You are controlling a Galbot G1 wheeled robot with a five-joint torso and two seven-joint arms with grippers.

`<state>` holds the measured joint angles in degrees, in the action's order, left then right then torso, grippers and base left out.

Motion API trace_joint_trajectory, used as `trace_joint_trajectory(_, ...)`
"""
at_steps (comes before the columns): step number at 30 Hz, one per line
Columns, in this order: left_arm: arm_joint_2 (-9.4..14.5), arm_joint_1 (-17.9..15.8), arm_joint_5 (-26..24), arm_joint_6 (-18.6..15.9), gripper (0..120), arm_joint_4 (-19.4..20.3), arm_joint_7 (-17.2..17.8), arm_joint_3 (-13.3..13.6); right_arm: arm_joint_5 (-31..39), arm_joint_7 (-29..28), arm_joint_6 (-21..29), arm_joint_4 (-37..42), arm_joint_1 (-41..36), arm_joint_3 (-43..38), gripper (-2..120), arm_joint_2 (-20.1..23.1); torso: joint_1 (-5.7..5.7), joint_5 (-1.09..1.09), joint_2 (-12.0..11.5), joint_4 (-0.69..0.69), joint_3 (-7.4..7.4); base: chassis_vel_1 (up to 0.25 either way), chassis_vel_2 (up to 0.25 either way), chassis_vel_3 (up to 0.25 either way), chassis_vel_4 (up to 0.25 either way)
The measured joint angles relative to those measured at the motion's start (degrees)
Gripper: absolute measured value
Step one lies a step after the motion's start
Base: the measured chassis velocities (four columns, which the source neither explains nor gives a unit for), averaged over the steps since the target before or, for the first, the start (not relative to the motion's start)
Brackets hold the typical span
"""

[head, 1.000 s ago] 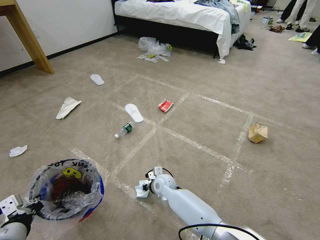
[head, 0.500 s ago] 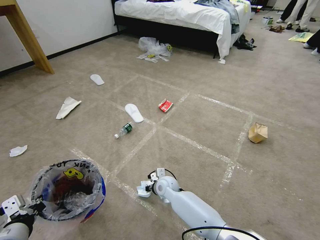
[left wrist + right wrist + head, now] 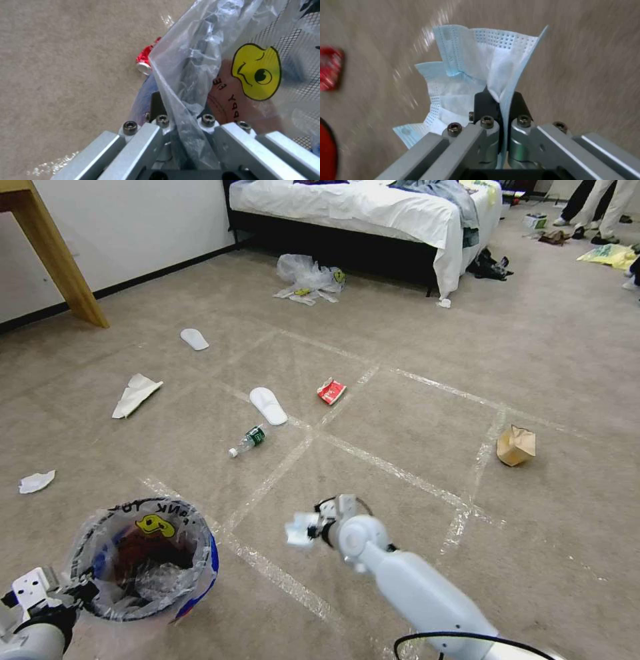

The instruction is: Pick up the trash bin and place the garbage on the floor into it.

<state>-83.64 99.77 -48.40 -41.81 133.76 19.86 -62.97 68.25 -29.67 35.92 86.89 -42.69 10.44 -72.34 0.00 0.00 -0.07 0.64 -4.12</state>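
Pinching a blue face mask between closed fingers, the right hand is hanging right of the trash bin, which the left hand is gripping by its near-left rim.

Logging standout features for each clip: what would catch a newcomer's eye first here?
The right gripper, low over the beige taped carpet, has its jaws shut on a crumpled pale blue face mask. At lower left, the left gripper clamps the rim of the small round red bin lined with a clear bag bearing a yellow face. Beyond lie a white flat slipper, a small plastic bottle and a brown paper bag.
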Motion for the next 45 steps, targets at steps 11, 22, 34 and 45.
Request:
trace_joint_trajectory(11,2.5,-0.6,-7.8,-0.4,1,1.6,3.3,0.2,4.4,9.0,-7.9,16.3,5.2,-4.2,0,6.7,0.00,0.00,0.0,0.01,0.00,0.000,0.000,0.000,0.000)
trace_joint_trajectory(22,4.8,-0.9,-9.6,-0.4,1,1.8,4.2,1.8,11.7,16.7,-16.9,29.8,17.8,7.9,0,8.8,0.00,-0.01,0.0,0.01,0.00,0.000,0.000,0.000,0.000)
trace_joint_trajectory(34,5.6,-1.6,-9.3,-0.4,1,1.6,4.2,2.9,17.4,10.2,-13.6,27.0,31.7,28.6,0,-0.4,0.00,-0.02,0.0,0.02,0.00,0.000,0.000,0.000,0.000)
trace_joint_trajectory(45,5.7,-2.2,-9.2,-0.4,1,1.5,4.2,3.1,14.1,7.8,-11.8,22.8,30.5,33.5,0,-1.3,0.00,-0.01,0.0,0.01,0.00,0.000,0.000,0.000,0.000)
